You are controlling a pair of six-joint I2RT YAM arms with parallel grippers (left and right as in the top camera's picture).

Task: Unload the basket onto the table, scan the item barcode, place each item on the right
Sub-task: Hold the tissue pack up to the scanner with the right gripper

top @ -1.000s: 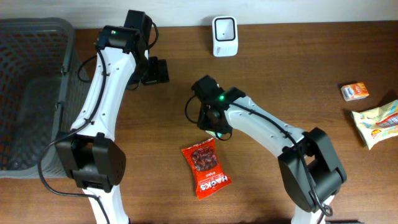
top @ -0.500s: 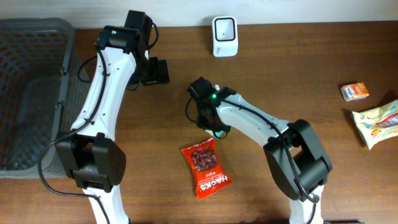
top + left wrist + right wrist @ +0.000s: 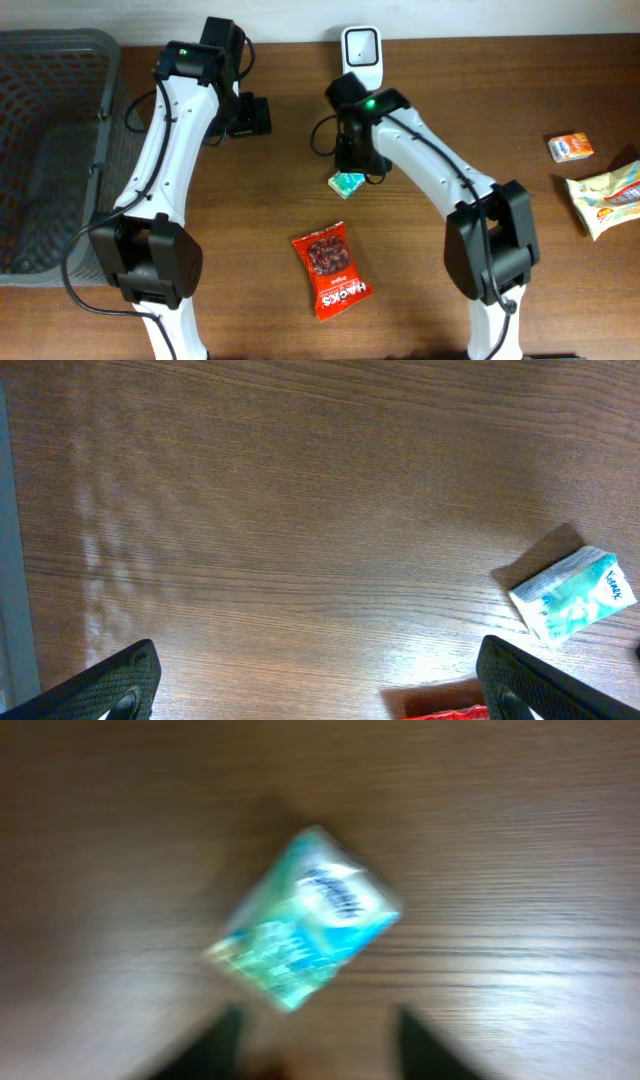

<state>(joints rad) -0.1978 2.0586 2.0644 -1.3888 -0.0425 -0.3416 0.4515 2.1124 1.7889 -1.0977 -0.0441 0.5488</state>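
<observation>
A small teal packet (image 3: 347, 181) lies on the wooden table just in front of the white barcode scanner (image 3: 360, 58). My right gripper (image 3: 351, 165) hangs over it. The right wrist view is blurred. In it the packet (image 3: 305, 920) sits beyond my right gripper (image 3: 322, 1045), whose dark fingers stand apart with nothing between them. My left gripper (image 3: 252, 115) hovers at the back left, wide open and empty (image 3: 320, 685). The packet (image 3: 575, 595) shows at the right edge of the left wrist view.
A red snack bag (image 3: 332, 270) lies flat in front of the packet, and its top edge (image 3: 445, 713) shows in the left wrist view. A grey basket (image 3: 50, 150) fills the left side. At the far right lie a small orange box (image 3: 570, 147) and a pale snack bag (image 3: 608, 200).
My right arm has swung from beside the red bag back toward the scanner. The teal packet now lies on the table under it, and the fingers have parted. The left arm has not moved.
</observation>
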